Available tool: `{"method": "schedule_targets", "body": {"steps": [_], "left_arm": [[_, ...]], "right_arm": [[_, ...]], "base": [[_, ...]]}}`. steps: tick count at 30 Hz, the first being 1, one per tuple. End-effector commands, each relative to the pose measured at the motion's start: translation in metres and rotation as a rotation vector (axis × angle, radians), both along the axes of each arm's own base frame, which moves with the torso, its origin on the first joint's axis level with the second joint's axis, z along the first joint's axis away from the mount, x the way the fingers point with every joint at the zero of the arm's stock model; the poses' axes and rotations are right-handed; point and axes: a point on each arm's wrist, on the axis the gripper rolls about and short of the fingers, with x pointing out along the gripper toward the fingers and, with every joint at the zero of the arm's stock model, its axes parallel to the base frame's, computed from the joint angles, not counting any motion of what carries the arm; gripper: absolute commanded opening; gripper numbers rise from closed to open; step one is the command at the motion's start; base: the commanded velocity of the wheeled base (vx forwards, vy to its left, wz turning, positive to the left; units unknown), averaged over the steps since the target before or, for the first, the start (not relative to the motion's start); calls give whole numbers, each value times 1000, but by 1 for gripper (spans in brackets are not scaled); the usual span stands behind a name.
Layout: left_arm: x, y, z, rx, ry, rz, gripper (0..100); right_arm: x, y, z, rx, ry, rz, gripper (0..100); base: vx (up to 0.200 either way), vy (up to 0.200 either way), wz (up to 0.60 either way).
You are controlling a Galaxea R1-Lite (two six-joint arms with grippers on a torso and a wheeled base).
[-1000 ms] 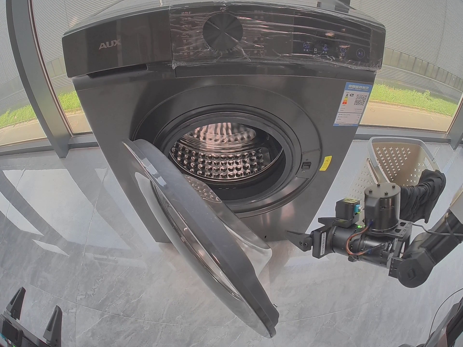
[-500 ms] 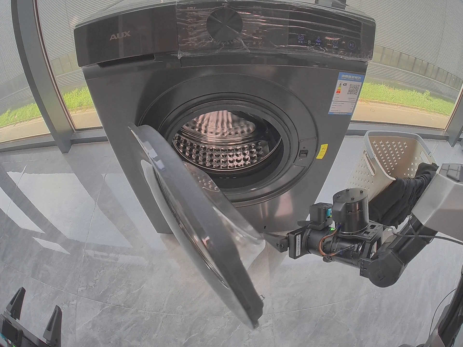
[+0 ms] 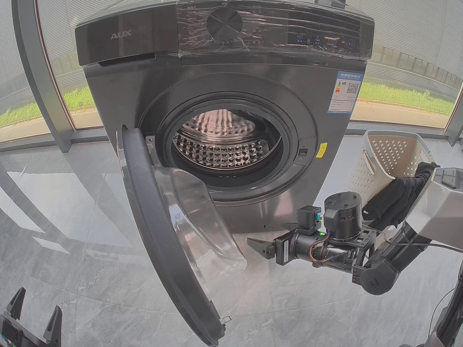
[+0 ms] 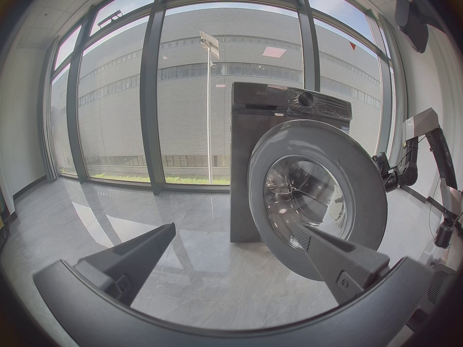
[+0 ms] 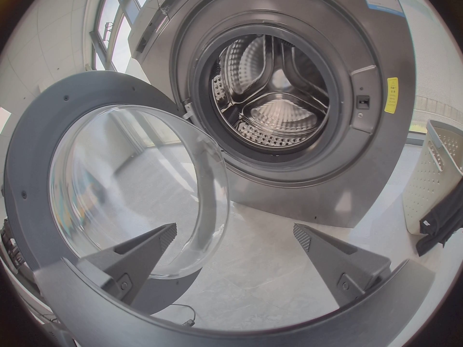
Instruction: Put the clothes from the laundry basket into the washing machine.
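Observation:
The grey washing machine (image 3: pixel 222 97) stands with its round door (image 3: pixel 159 237) swung wide open to the left, baring the metal drum (image 3: pixel 222 140). A white laundry basket (image 3: pixel 390 157) stands on the floor to its right, and black clothes (image 3: pixel 400 198) hang over its near rim. My right gripper (image 3: pixel 258 247) hovers low in front of the machine, right of the door, open and holding nothing. From the right wrist the door (image 5: pixel 120 179), drum (image 5: pixel 275 97), basket (image 5: pixel 434 169) and clothes (image 5: pixel 443 222) lie beyond the open right gripper (image 5: pixel 234 230). My left gripper (image 3: pixel 36 307) stays open at the lower left.
Glossy grey floor tiles (image 3: pixel 72 227) surround the machine, with tall windows (image 3: pixel 48 73) and a dark frame post behind it. In the left wrist view the left gripper (image 4: pixel 234 227) faces the door's outer side (image 4: pixel 337 169).
The door has swung wider open to the left. My right gripper has moved left and lower, away from the basket. The head camera shifted slightly early on.

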Motion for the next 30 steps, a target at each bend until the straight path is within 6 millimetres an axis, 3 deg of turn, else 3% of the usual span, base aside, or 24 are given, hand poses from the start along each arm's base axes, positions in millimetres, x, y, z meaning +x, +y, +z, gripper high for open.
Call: {"method": "schedule_targets", "body": {"steps": [1,11,20,30], "left_arm": [[0,0,-4,0,-3,0,100],[0,0,-4,1,-3,0,100],[0,0,-4,1,-3,-1,100],[0,0,-4,1,-3,0,100]], "right_arm": [[1,3,0,7,-1,24,100],[4,30,-16,-9,15,94,100],[-12,58,-10,18,-18,173,100],[6,56,3,60,-49,159,100]], "base": [[0,0,0],[0,0,0],[0,0,0],[0,0,0]]}}
